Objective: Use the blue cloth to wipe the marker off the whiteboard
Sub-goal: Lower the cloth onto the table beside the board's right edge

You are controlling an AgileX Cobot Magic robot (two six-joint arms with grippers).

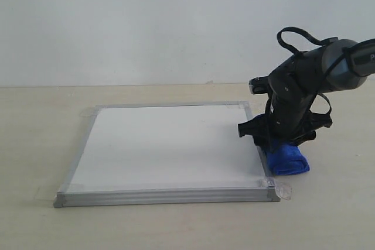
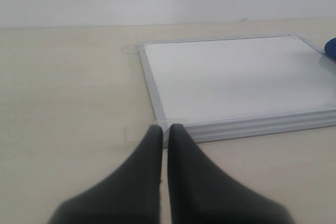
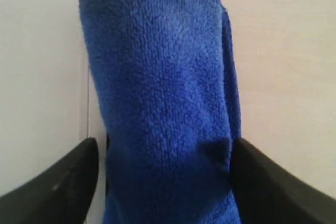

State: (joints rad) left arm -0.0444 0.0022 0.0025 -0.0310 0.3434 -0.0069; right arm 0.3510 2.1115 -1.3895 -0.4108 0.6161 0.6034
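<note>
Lying on the table (image 1: 41, 144) against the right edge of the whiteboard (image 1: 167, 196), toward its near-right corner, the blue cloth (image 1: 288, 159) is a thick fluffy roll. I judge it soft, light and not slippery, so it is best taken across the middle of the roll. The right gripper (image 3: 163, 161) is spread around it: one finger touches the fabric and the other stands just beside it with a thin dark gap, so no firm pinch shows. The left gripper (image 2: 164, 132), pressed together and holding nothing, is apart from the board on its left side. No red marker line shows on the board. A pale mark on the right arm is too small to read.
</note>
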